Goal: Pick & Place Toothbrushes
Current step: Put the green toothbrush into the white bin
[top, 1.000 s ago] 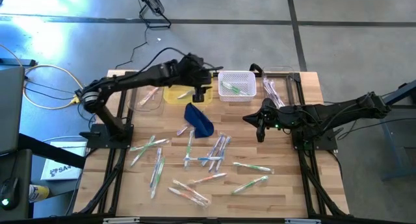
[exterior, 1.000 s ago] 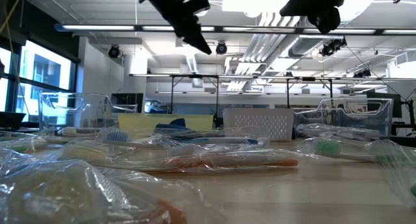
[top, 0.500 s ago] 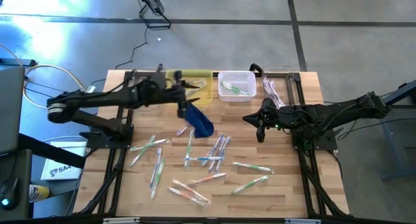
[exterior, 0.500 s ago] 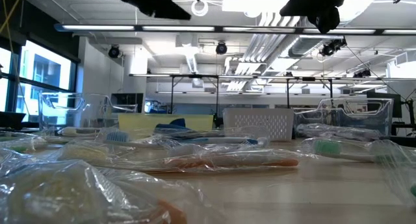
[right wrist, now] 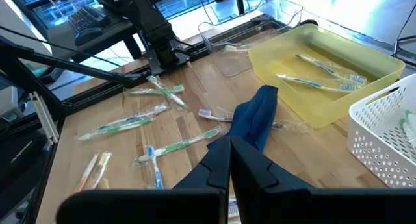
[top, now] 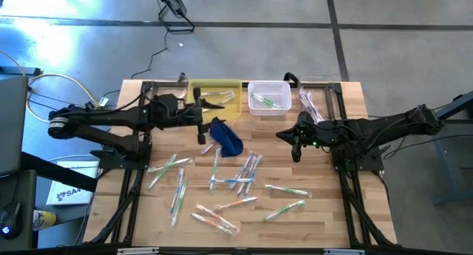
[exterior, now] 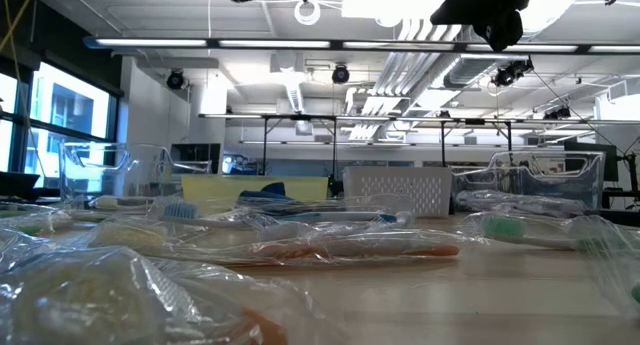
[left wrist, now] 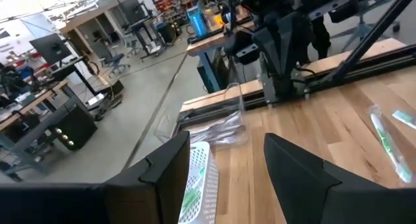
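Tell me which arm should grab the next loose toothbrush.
Left, probably. Its hand is open and empty, raised high above the table. The right hand is shut, hovering near the white basket.

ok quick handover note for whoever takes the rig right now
Left gripper: open, empty, high above the dark blue pouch.
Right gripper: shut, empty, waiting right of table centre.
Done: toothbrushes sit in the yellow bin, the white basket and the clear bin at the back.
Left: many wrapped toothbrushes loose on the table, one by the pouch.
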Tool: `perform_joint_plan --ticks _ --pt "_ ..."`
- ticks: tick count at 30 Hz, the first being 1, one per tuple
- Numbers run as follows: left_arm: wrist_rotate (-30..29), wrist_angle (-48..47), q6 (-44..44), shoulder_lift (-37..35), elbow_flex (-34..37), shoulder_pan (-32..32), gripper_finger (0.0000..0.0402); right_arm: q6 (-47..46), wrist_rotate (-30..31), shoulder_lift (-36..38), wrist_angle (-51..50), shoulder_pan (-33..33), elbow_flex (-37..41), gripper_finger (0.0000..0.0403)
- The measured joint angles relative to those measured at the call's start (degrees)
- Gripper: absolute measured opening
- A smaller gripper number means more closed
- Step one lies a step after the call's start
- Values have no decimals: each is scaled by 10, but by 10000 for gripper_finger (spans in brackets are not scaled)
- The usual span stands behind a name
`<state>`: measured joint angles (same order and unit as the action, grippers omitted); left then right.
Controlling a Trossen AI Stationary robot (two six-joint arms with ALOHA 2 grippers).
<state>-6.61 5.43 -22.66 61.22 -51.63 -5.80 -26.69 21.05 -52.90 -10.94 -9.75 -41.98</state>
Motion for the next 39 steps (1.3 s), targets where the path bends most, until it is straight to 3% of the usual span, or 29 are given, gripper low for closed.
perform_joint_plan --ticks 9,13,39 --pt "0 16 146 0 0 -2 191 0 -2 0 0 0 0 4" --pt "0 15 168 0 0 -2 191 11 -2 0 0 0 0 4" --pt "0 -16 139 1 0 -2 191 15 -2 0 0 0 0 4"
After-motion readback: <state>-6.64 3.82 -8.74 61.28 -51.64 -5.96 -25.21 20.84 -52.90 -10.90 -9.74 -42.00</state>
